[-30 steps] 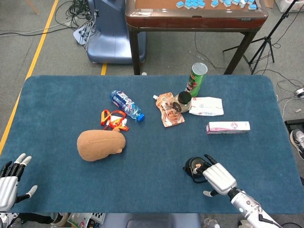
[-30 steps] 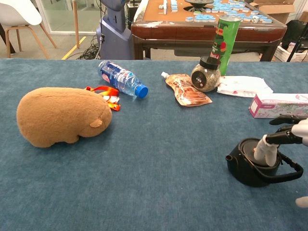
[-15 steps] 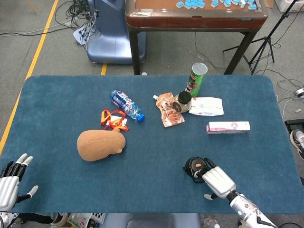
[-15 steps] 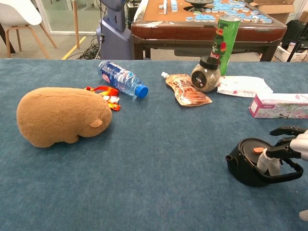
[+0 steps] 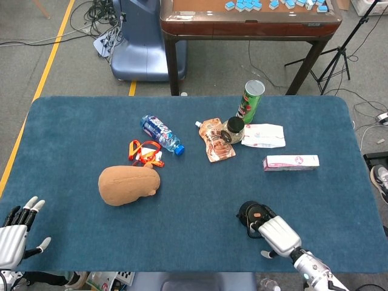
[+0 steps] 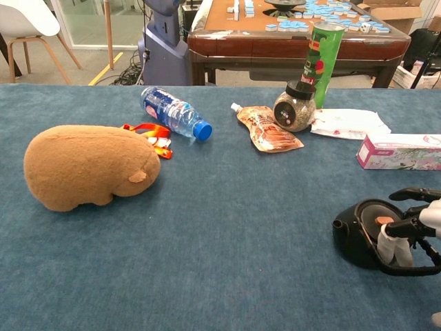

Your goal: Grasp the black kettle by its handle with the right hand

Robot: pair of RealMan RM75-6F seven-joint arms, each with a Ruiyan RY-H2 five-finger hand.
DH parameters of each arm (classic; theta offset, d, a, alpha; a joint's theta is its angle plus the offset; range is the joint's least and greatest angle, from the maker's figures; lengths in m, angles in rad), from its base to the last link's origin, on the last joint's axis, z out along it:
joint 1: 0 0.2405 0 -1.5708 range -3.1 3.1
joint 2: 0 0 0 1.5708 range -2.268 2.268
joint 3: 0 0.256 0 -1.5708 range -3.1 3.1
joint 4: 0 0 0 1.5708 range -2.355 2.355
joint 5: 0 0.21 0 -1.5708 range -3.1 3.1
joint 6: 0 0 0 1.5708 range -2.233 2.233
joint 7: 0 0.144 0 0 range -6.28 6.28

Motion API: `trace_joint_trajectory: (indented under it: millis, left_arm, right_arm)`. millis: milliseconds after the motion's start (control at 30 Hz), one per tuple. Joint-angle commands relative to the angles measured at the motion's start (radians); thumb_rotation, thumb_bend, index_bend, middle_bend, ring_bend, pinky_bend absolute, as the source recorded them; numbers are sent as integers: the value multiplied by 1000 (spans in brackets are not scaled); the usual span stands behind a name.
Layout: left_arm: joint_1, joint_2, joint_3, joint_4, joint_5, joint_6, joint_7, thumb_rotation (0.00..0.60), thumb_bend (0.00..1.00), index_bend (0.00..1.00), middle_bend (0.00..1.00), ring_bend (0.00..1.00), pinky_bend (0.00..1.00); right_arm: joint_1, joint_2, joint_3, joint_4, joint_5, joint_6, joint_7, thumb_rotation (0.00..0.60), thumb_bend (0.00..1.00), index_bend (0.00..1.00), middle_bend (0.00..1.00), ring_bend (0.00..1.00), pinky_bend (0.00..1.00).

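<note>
The black kettle (image 5: 251, 212) sits low and round near the table's front right, its lid with an orange knob showing in the chest view (image 6: 361, 233). My right hand (image 5: 279, 235) reaches in from the front right, fingers curled over the kettle's top. In the chest view my right hand (image 6: 422, 218) shows at the right edge, with its fingers hooked through the looped handle (image 6: 404, 270); the thumb stays apart. My left hand (image 5: 13, 229) hovers at the front left corner, holding nothing, fingers spread.
A brown plush toy (image 5: 128, 185) lies left of centre. Behind it are a water bottle (image 5: 161, 134) and an orange strap (image 5: 144, 152). To the right of them stand a snack pouch (image 5: 216, 140), a jar (image 5: 232, 129), a green can (image 5: 250, 100), a white packet (image 5: 264, 135) and a pink box (image 5: 291, 162).
My right hand drew back toward the table's front edge with its fingers sinking into the handle loop. The kettle slid a little to the right with it. The left hand barely moved.
</note>
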Motion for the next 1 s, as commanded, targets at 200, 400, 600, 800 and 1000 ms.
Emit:
trace_joint_trajectory:
  millis: [200,400,600,800,1000]
  left_arm:
    - [-1,1,1,-4,-1,-2,5,600,203,114,51,145,46]
    - [-1,2,2,-5,-1,-1,6,600,203,114,51,145,46]
    - [0,3,3,-4,-2,-3,4,600,203,114,51,145,46]
    - [-2,3,4,-6,0,-4,6,600,203,114,51,145,46]
    - [-1,5,3,-9,0,-1,7,600,203,114,51,145,47]
  right_arm:
    - [-11,6,-7,-10,-12,3,-25,600,17,383,465,337,20]
    - [-7,1,-6,-14,0,-18,-47,600,17,383,465,337,20]
    - [-6,4,-6,-17,17,-31,-67,600,17,383,465,337,20]
    - [-2,6,-7,-21,25,-44,-75,600,18,389,470,354,20]
    - [3,3,-6,-12,27,-55,-75,600,18,442,507,387,20]
